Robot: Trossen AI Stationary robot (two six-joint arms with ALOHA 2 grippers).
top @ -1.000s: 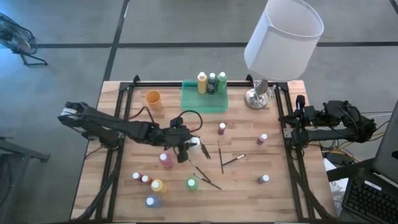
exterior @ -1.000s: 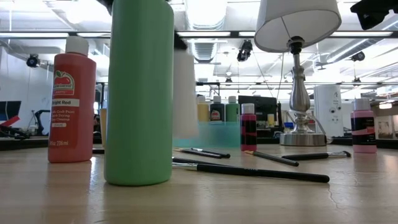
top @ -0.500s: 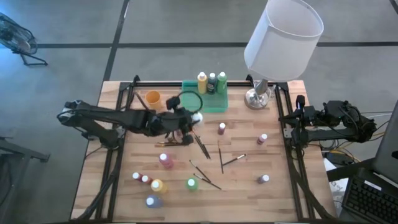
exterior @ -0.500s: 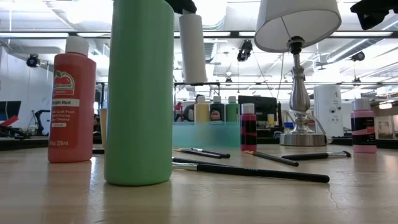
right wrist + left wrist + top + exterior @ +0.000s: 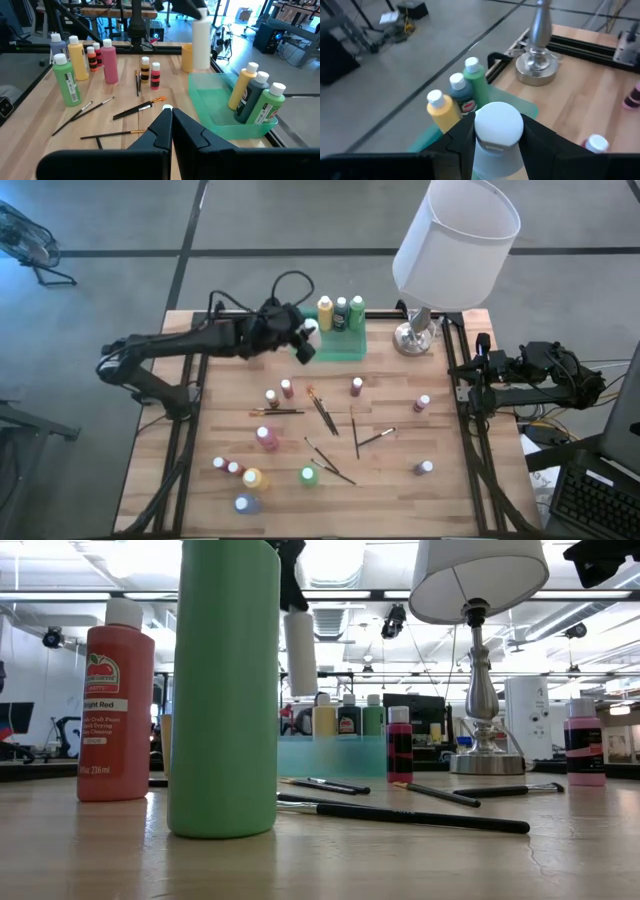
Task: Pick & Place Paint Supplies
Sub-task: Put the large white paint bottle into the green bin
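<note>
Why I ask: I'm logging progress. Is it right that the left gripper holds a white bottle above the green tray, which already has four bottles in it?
Not four. The right wrist view shows three bottles in the green tray. The left gripper does hold the white bottle above it.

Brightness: even and bright in every view.
Source: ceiling light strips (image 5: 560,595) in the low view.
Shadows: faint on the pale wooden desk (image 5: 390,470).
Blur: translucent green rectangular tray (image 5: 330,755) soft; wrist foreground unfocused.
</note>
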